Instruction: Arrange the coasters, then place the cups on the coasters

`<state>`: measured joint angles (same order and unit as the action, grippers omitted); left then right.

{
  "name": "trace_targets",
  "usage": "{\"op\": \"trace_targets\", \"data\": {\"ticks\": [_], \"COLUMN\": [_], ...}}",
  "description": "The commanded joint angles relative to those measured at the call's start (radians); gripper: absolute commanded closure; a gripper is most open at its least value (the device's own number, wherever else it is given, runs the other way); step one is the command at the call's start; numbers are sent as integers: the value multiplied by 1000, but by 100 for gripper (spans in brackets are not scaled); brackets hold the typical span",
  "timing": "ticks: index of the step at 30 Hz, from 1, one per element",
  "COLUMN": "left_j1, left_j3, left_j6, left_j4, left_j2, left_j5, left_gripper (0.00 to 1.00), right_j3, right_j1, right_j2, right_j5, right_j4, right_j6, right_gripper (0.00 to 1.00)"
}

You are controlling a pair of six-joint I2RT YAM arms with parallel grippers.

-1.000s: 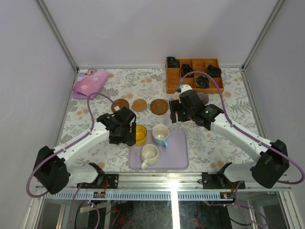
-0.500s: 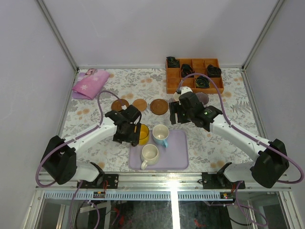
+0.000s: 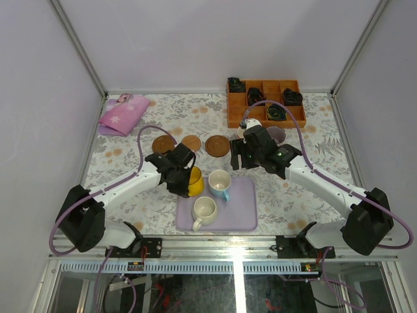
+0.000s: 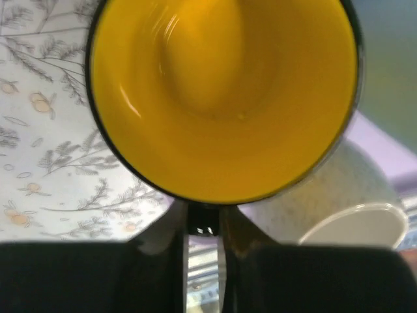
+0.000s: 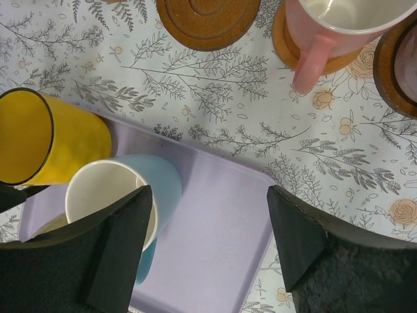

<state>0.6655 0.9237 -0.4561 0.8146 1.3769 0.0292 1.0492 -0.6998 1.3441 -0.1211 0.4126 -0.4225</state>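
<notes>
My left gripper (image 4: 205, 220) is shut on the handle of the yellow cup (image 4: 221, 98), which fills the left wrist view. From above, that cup (image 3: 194, 181) leans at the left edge of the lavender tray (image 3: 238, 208). The light blue cup (image 3: 219, 184) and the cream cup (image 3: 204, 210) stand on the tray. Three bare coasters (image 3: 163, 143) (image 3: 191, 143) (image 3: 217, 145) lie in a row behind the tray. My right gripper (image 5: 208, 241) hangs open over the tray's far edge, empty. A pink cup (image 5: 339, 26) sits on a tan coaster (image 5: 287, 49). The greyish-purple cup (image 3: 277, 134) sits on a dark one.
An orange-brown compartment box (image 3: 264, 104) holding dark items stands at the back right. A pink folded cloth (image 3: 122, 114) lies at the back left. Metal frame posts and pale walls bound the flowered table on both sides.
My left gripper slid right to the yellow cup and closed on its handle, and the cup now leans. The right arm has hardly shifted.
</notes>
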Motion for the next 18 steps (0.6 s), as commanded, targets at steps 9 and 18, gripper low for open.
{"op": "trace_targets", "data": {"ticks": [9, 18], "left_j1": [26, 40], "left_j3": [-11, 199], "left_j6": [-4, 2], "left_j4": [-63, 78], "left_j2": [-7, -91], "left_j5": [0, -142], "left_gripper": [100, 100], "right_j3": [9, 6], "right_j1": [-7, -7], "right_j2": [1, -28], "right_j5": [18, -26], "right_j4": [-11, 3], "right_j6": [-19, -14], "right_gripper": [20, 21]}}
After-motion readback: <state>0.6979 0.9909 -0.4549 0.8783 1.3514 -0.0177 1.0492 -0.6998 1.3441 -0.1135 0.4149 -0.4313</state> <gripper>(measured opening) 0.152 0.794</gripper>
